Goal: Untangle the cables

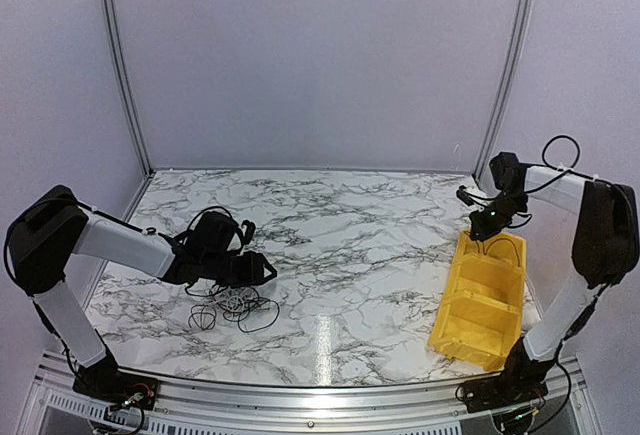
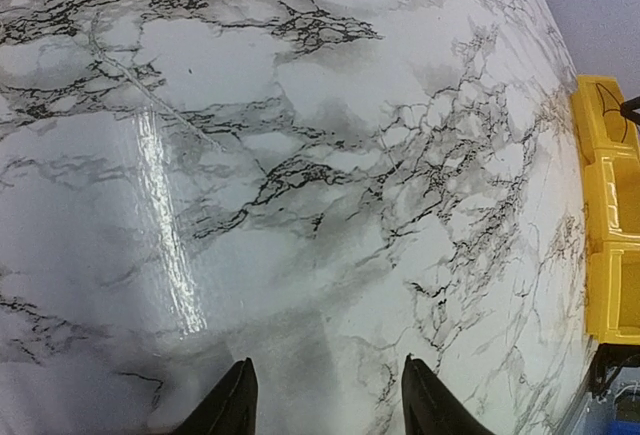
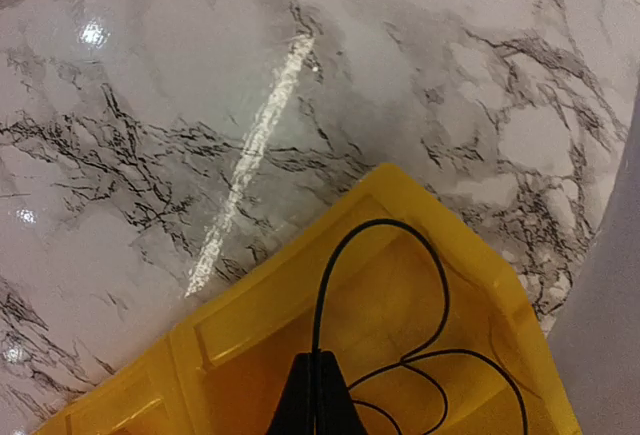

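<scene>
Right pincer: your right pincer (image 3: 315, 387) has its two black fingers pressed flat together, and it hangs over the far compartment of the yellow bin (image 3: 230, 340).
Cable at the tips: a thin black cable (image 3: 318, 285) runs out from the fingertips in a tall rounded loop, then curls back inside that compartment. You cannot tell whether it is pinched or merely passes under the tips.
Bin: smooth, hard yellow plastic with a divider wall between compartments, standing by the counter's right edge.
Left pincer: your left pincer (image 2: 327, 370) is about halfway open, with tapered black fingers and nothing between them, low over bare marble.
Other cables: a tangle of cables (image 1: 232, 305), thin black loops with a paler strand among them, lies toward the counter's near-left corner, just nearside of the left pincer.
Counter: the counter (image 3: 150, 105) is glossy white marble pattern with grey-black veins and bright light streaks.
Views: only the overhead view shows you the tangle. The left wrist view gives marble and the bin at its right side. The right wrist view best shows the loop's shape.
</scene>
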Action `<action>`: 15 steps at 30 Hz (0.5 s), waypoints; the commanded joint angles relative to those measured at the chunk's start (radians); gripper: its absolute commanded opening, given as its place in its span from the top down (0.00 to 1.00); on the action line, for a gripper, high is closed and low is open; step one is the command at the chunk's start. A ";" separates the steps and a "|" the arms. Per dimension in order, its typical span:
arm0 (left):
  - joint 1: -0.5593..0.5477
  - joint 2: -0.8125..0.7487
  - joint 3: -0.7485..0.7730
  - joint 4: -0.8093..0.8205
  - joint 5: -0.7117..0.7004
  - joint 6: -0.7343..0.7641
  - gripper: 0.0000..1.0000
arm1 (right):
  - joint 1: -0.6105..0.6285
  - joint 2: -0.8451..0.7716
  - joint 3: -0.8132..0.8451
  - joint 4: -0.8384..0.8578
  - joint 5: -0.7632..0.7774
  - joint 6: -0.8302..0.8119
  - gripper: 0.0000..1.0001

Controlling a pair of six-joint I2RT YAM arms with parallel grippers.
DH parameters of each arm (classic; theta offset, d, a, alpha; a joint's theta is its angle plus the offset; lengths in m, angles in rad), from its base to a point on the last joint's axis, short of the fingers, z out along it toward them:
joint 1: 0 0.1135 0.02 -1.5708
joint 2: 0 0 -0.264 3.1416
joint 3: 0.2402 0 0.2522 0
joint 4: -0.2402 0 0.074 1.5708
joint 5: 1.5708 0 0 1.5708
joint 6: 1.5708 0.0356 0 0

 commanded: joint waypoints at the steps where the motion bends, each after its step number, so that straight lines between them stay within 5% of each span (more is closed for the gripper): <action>1: -0.007 0.020 0.004 -0.008 -0.004 -0.001 0.48 | -0.069 -0.044 -0.027 -0.020 0.039 -0.011 1.00; 12: -0.011 0.015 0.001 0.000 0.002 -0.003 0.48 | -0.087 -0.046 -0.092 -0.027 0.078 0.001 1.00; 15: -0.010 -0.017 -0.004 0.000 0.000 0.004 0.48 | -0.087 -0.089 -0.059 -0.058 0.073 -0.008 0.89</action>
